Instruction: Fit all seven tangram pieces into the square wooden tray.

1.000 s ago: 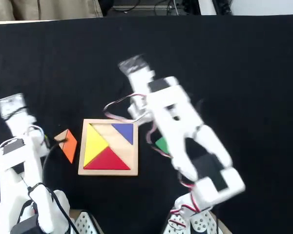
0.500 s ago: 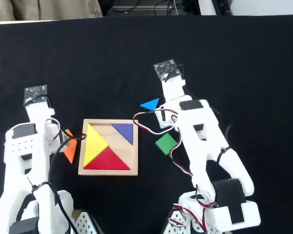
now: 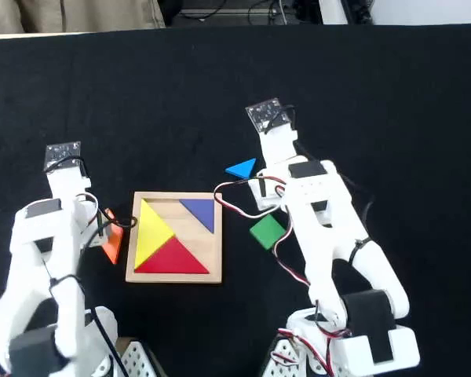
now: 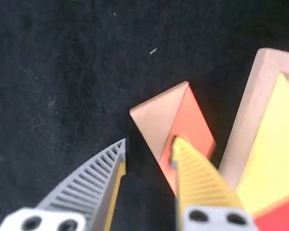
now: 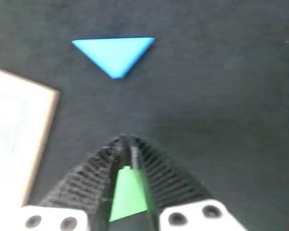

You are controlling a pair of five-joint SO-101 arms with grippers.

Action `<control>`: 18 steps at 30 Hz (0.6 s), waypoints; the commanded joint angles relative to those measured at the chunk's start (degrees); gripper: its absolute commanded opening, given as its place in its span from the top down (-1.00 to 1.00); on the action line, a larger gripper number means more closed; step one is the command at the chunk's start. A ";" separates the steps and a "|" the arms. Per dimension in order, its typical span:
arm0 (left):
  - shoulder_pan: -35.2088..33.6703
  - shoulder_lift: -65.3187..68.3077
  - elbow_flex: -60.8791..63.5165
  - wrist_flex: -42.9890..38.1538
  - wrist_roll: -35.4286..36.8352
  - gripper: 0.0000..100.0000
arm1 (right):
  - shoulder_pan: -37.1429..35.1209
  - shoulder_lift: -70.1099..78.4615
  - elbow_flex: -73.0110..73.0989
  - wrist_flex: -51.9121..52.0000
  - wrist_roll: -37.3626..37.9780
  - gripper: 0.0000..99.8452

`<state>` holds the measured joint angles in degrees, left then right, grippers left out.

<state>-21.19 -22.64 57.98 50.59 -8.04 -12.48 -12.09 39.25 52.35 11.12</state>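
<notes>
High view: the square wooden tray [image 3: 173, 277] lies between the two arms. It holds a yellow triangle [image 3: 151, 232], a red triangle [image 3: 171, 258] and a dark blue triangle [image 3: 200, 210], with bare wood beside them. The orange piece [image 4: 192, 127], a parallelogram with a plain wood triangle against it, lies just beside the tray. The left gripper [image 4: 149, 141] is moderately parted, with one fingertip over the orange piece. The right gripper [image 5: 125, 140] is pressed together and empty, near a light blue triangle [image 5: 114, 53]. A green square [image 3: 267, 231] lies on the cloth.

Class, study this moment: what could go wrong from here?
The left hand is open with one finger over the orange piece, which lies close to the tray: closing may tip it or nudge the tray. The right hand is shut short of the blue triangle: descending so might push it.
</notes>
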 commanded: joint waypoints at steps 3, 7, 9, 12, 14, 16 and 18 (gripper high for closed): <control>-5.85 14.59 -12.35 3.43 -5.98 0.76 | -10.64 -2.59 -10.86 9.93 0.35 0.98; -9.45 19.69 -17.63 3.96 -10.37 0.76 | -17.58 1.10 -12.97 10.55 0.35 0.97; -11.30 20.92 -19.82 3.69 -11.08 0.76 | -21.19 4.62 -15.16 10.64 0.35 0.97; -14.55 21.19 -22.11 3.69 -11.34 0.76 | -27.87 10.68 -20.79 11.34 -0.44 0.97; -17.19 20.84 -22.73 3.69 -11.34 0.76 | -32.35 14.99 -25.63 12.31 -1.41 0.97; -19.74 19.78 -22.90 3.87 -13.27 0.76 | -36.48 19.47 -31.08 13.89 -1.58 0.95; -22.02 18.37 -22.55 4.13 -15.56 0.76 | -39.65 23.69 -36.97 16.18 -1.58 0.85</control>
<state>-38.33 -1.36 38.20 54.29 -20.00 -47.12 7.87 12.09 66.07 10.15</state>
